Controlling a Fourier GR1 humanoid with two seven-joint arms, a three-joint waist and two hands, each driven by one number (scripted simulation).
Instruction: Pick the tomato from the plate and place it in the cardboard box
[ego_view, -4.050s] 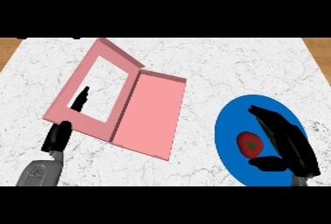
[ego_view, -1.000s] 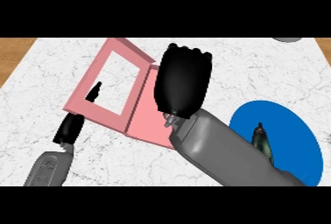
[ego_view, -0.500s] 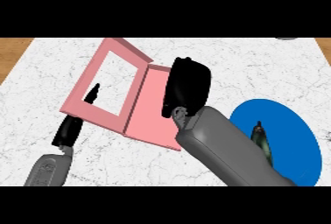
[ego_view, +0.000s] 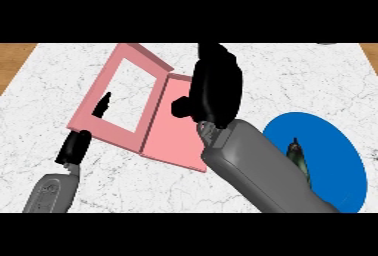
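Your right hand (ego_view: 214, 85) is hovering over the pink box (ego_view: 173, 125), grip unreadable; your left hand (ego_view: 74, 147) is resting open beside it, blue plate (ego_view: 336, 150) apart.

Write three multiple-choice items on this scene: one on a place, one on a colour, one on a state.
1. Where is the right robot hand?
A. Over the pink box
B. On the blue plate
C. Off the counter

2. What colour is the plate?
A. Pink
B. Blue
C. White

3. Does a tomato show on the plate?
A. Yes, in its middle
B. Yes, at its rim
C. No

Answers: 1 A, the right hand hangs above the box's open tray. 2 B, the plate at the right is plain blue. 3 C, the plate's visible part shows no tomato, though the right forearm hides some of it. The left robot hand rests by the box's flap.
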